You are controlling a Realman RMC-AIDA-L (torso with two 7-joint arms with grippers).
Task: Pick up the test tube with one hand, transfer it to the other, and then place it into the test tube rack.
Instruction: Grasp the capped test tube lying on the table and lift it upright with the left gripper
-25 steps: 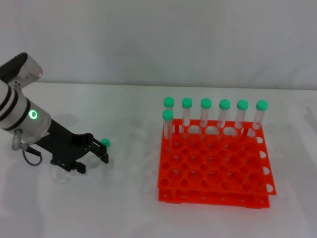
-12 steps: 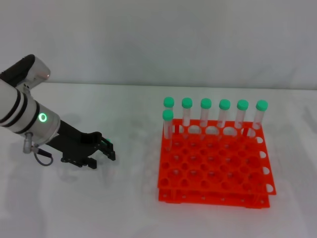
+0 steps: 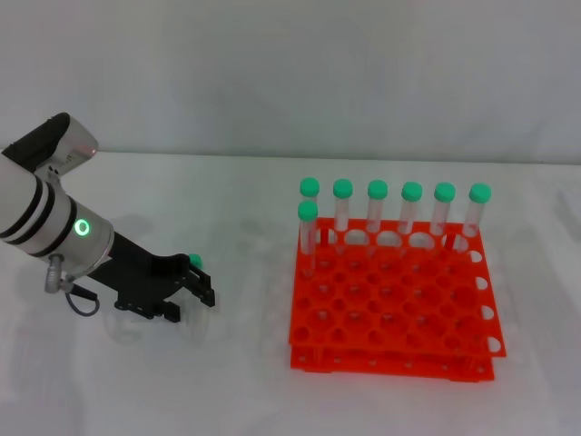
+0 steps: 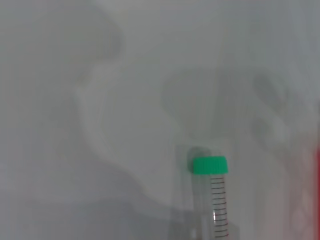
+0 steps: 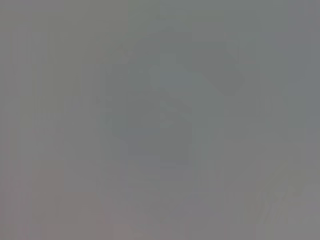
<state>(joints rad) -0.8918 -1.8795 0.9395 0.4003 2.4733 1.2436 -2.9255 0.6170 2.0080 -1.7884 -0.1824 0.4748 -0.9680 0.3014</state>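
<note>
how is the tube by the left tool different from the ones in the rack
The test tube by the left tool lies on the white table, mostly hidden under the tool in the head view; the seven racked tubes stand upright in the orange rack. It is alone; they stand in a row of six plus one in front. All share green caps and clear bodies.
</note>
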